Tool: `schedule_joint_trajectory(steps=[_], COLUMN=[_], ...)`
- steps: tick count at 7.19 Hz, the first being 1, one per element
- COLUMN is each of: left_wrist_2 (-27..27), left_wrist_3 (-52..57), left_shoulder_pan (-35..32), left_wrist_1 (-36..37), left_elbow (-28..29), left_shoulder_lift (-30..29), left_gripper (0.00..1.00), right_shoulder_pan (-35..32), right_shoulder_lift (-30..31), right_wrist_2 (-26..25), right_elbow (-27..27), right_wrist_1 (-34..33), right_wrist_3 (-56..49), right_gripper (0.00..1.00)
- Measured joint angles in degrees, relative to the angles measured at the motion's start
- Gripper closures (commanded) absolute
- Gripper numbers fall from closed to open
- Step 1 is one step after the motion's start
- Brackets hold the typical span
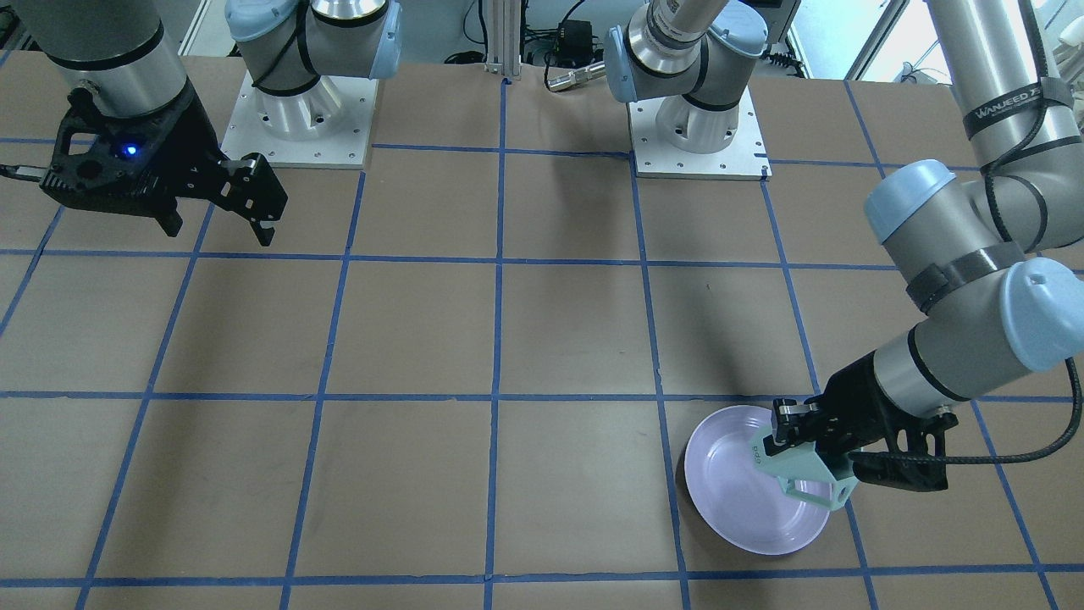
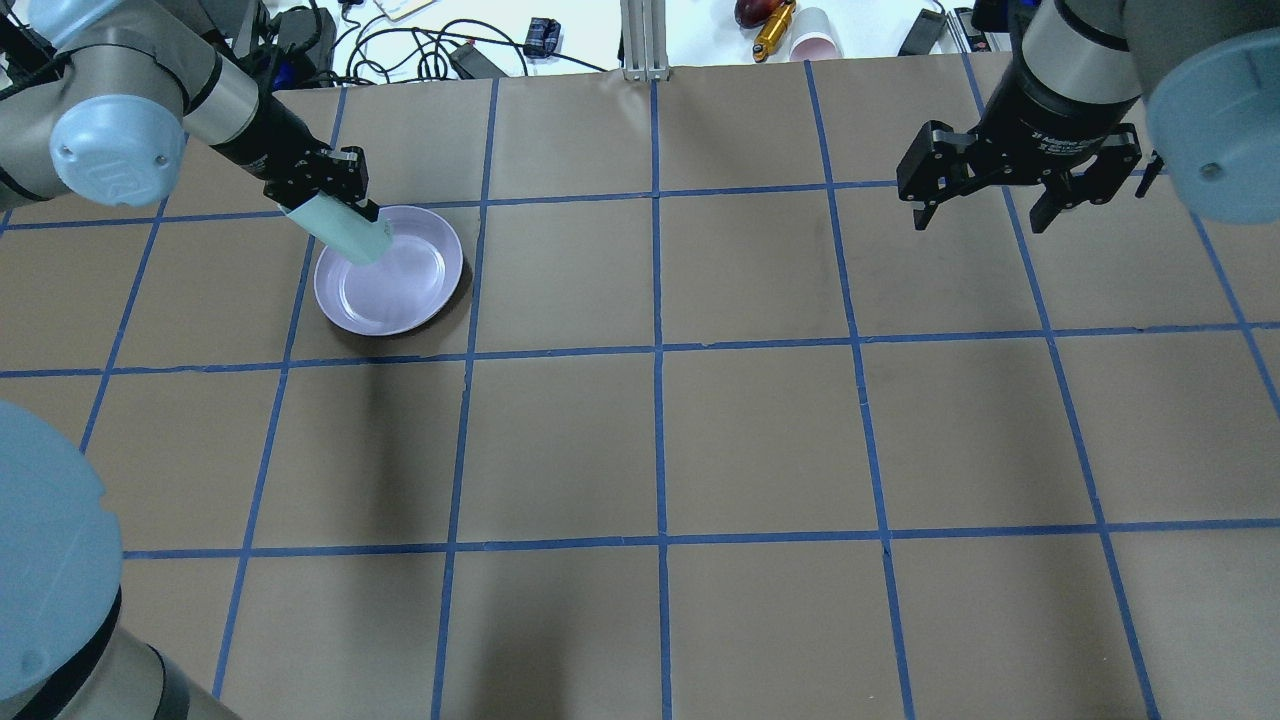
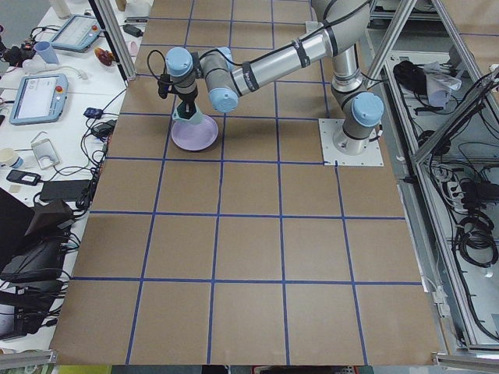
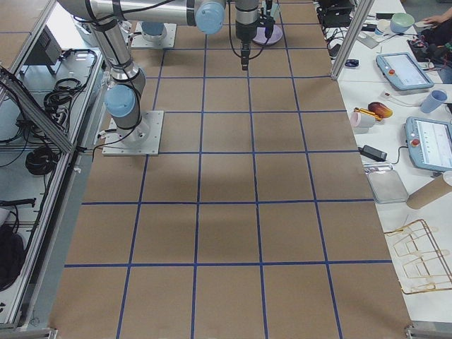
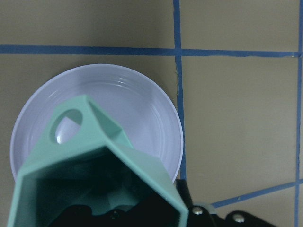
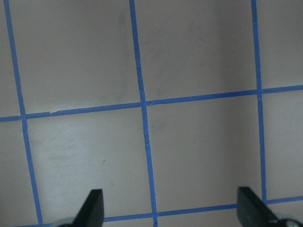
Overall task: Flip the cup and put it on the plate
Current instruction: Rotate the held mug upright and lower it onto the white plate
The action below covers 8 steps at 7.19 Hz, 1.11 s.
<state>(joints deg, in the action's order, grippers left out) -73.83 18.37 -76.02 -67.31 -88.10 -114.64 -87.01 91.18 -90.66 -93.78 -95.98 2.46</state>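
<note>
Left pincer [image 1: 797, 430] grips tilted cup [image 1: 804, 474] above plate [image 1: 728, 508] rim

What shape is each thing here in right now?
Pale mint-green faceted cup: gripped, tilted, over the plate.
Round glossy lavender plate: lying flat on the table.
Left gripper: jaws shut on the cup.
Right gripper: jaws open, holding nothing.

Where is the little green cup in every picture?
Front-facing: cup at lower right, over the plate.
Overhead: cup at upper left, over the plate's edge.
Exterior left: cup at upper left, above the plate.
Exterior right: by the plate at the top edge, too small to make out.
Left wrist: cup huge, at bottom left.
Right wrist: not in it.
Shared landmark: the lavender plate.
</note>
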Motion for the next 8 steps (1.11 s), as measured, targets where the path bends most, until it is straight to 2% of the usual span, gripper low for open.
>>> schedule_joint_trajectory(steps=[2,6,8], left_wrist_2=[-7.1,-15.2,-17.4], left_wrist_3=[1.1,6.9,8.6], left_shoulder_pan=[-3.5,-6.5,-7.0], left_wrist_1=[4.9,17.4,23.1], left_elbow=[-1.8,-8.0,-10.8], left_shoulder_lift=[-0.4,-0.8,-0.9], left_gripper=[1.00,1.00,1.00], right_shoulder_pan=[0.0,0.0,0.0], right_shoulder_lift=[0.0,0.0,0.0], right_wrist_2=[0.0,0.0,0.0], right_elbow=[0.0,0.0,0.0], right_wrist_1=[0.0,0.0,0.0], right_wrist_3=[0.0,0.0,0.0], right_gripper=[0.00,0.00,0.00])
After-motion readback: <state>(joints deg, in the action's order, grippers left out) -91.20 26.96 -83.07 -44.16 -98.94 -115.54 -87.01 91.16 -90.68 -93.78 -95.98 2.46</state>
